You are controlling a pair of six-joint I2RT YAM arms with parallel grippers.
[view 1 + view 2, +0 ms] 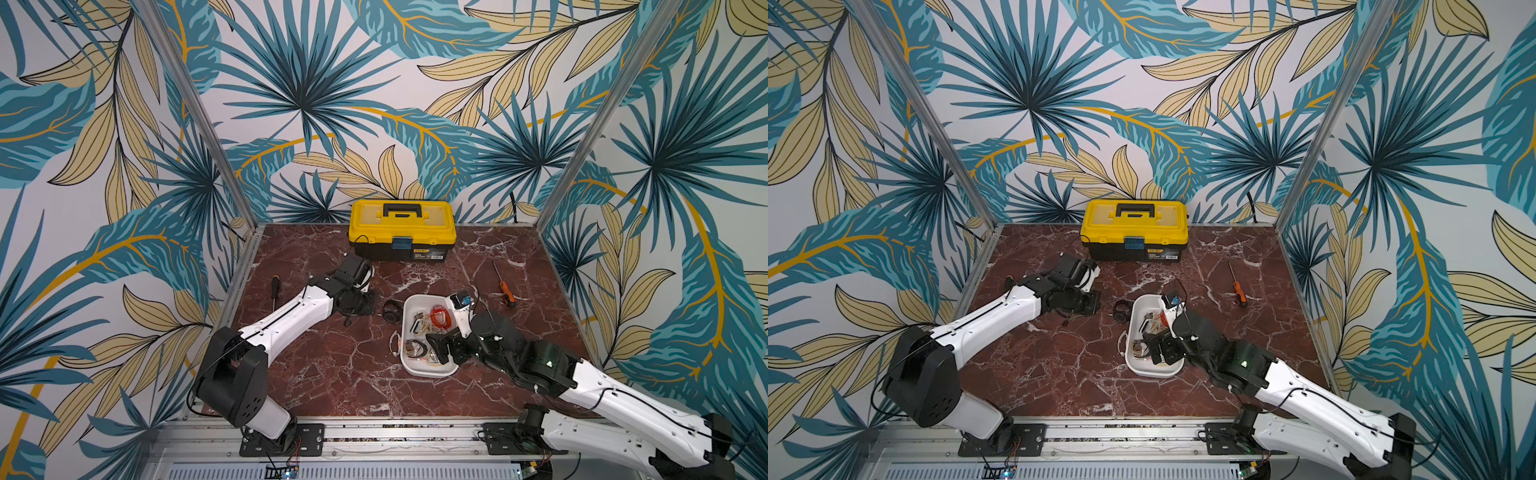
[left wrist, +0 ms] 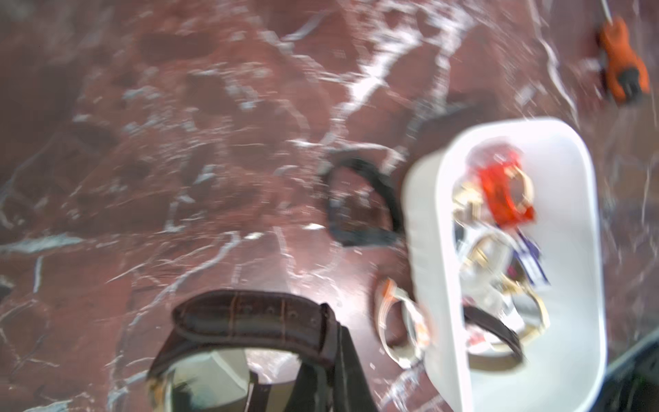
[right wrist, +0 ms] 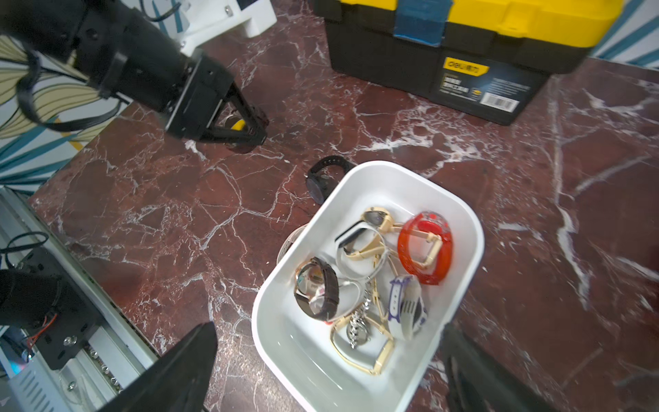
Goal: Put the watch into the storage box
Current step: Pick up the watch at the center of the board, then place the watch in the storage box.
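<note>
Left wrist view: blurred close-up of the watch (image 2: 249, 317), dark brown leather strap looped over a shiny case, one dark finger against it.
left gripper (image 3: 262, 130): clamped tight on that watch. From the right wrist view it sat low over the table (image 3: 178, 221), a bit of the case showing between the fingers. Couldn't tell if the watch was clear of the surface.
watch position: outside the storage box (image 3: 360, 171), well off to its left, over bare table.
right gripper (image 3: 330, 326): spread wide with nothing in it, hanging over the near end of the storage box.
storage box: white, shallow, about mid-table. A pile of other watches lay in it, among them a red watch (image 3: 424, 246) and a brown-strapped watch (image 3: 317, 289).
black watch (image 1: 390, 311): on the table just beside the box's far left corner, in both top views.
white-strapped watch (image 1: 395, 344): on the table right up against the box's left wall. Touching or not, couldn't tell.
toolbox (image 1: 401, 228): yellow lid shut, black handle, at the back wall.
orange screwdriver (image 1: 505, 286): on the table, right of the box, apart from it.
black screwdriver (image 1: 275, 289): near the table's left edge, beyond the left arm (image 1: 291, 316).
</note>
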